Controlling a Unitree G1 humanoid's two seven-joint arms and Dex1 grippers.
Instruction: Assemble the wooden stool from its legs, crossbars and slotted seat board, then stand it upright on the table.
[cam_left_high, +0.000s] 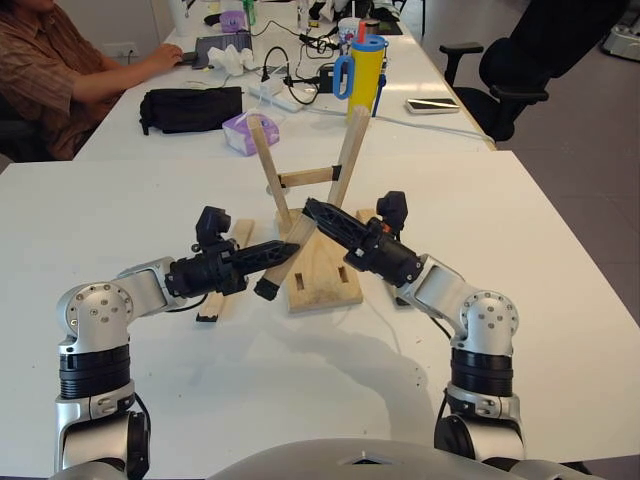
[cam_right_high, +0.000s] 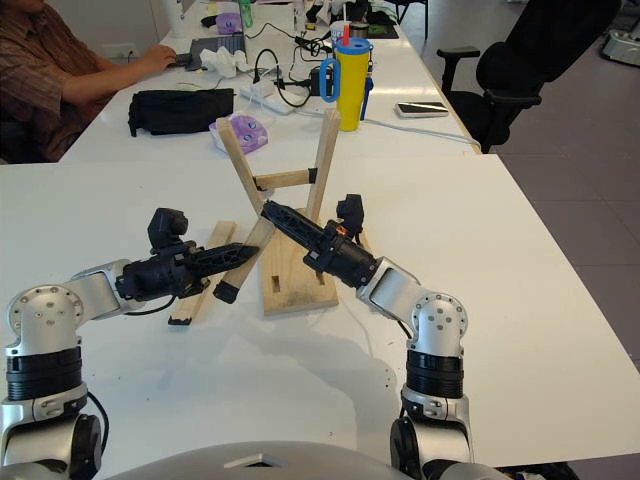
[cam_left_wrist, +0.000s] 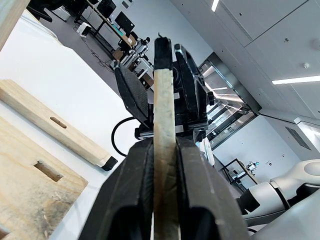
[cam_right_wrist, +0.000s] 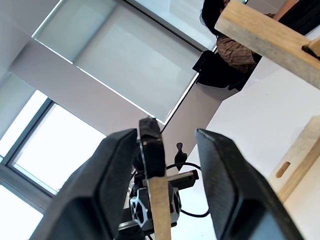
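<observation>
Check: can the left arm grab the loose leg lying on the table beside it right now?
Probably not yet. The left gripper is shut on a raised crossbar. The loose leg lies close by, partly under that forearm, so reach itself looks fine.

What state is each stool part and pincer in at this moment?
Seat board, flat on the table, near slots empty.
Leg pair, upright on the board, joined by a crossbar.
Loose crossbar, tilted, clamped in the left pincer.
Left pincer, shut on the loose crossbar.
Right pincer, open at the loose crossbar's upper end.
Spare leg, flat on the table.
</observation>
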